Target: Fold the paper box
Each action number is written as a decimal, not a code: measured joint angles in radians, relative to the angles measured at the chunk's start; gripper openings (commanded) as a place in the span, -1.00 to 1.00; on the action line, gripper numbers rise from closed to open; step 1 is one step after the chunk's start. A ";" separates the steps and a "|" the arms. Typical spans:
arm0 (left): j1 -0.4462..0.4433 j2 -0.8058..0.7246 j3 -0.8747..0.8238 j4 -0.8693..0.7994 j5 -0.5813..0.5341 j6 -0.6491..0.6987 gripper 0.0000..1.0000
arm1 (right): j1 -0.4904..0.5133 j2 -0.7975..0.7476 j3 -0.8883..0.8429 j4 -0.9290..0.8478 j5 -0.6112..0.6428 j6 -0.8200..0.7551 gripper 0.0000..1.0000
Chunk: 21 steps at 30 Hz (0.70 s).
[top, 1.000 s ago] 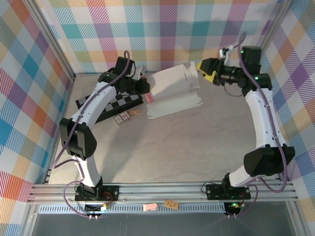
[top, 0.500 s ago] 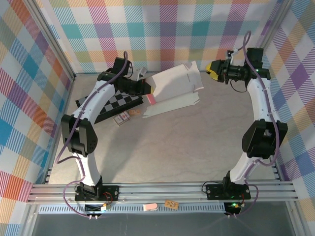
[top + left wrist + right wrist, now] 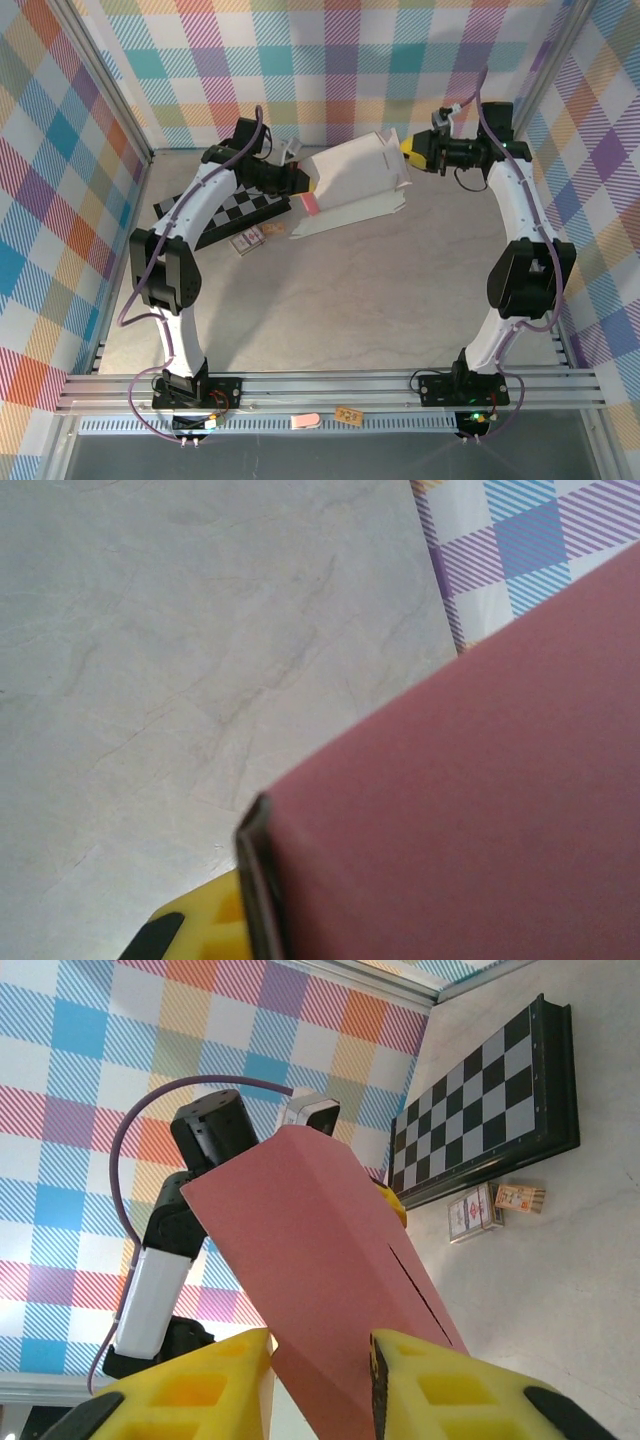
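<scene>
The paper box [image 3: 350,178] hangs above the table at the back, its pale reverse side up and a pink strip showing at its left end. My left gripper [image 3: 300,182] is shut on that left edge; in the left wrist view the pink cardboard [image 3: 470,810] lies against a yellow finger [image 3: 195,930]. My right gripper [image 3: 406,152] is at the box's right edge. In the right wrist view the pink box [image 3: 320,1260] runs down between the two yellow fingers [image 3: 200,1385] but the right gripper [image 3: 320,1390] is still part open, not yet shut on it.
A black-and-white chessboard [image 3: 235,210] lies under the left arm, also seen as the chessboard [image 3: 490,1110]. A card pack [image 3: 247,240] and a small matchbox [image 3: 275,229] lie just in front of it. Plaid walls close the back and sides.
The right gripper swung out to the right, then came back onto the box's right edge with its jaws narrowed. The box tilted a little. The left gripper kept its hold.
</scene>
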 measured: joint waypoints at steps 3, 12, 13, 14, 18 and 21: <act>0.000 0.007 0.000 0.000 0.004 0.003 -1.00 | 0.004 0.000 -0.001 -0.003 -0.003 -0.007 -0.35; 0.000 0.009 0.002 -0.003 0.002 0.006 -1.00 | 0.025 -0.012 -0.018 0.000 -0.025 -0.013 -0.06; 0.000 0.009 0.002 -0.004 0.002 0.008 -1.00 | 0.025 -0.015 -0.018 0.003 -0.026 -0.013 -0.06; 0.000 0.009 0.002 -0.004 0.002 0.010 -1.00 | 0.025 -0.017 -0.018 0.005 -0.026 -0.012 -0.07; 0.001 0.009 0.002 -0.003 0.010 0.010 -1.00 | 0.007 -0.032 -0.017 0.018 -0.014 0.016 -0.13; 0.003 0.009 0.002 -0.002 0.018 0.010 -1.00 | -0.023 -0.036 -0.004 0.032 0.010 0.046 -0.14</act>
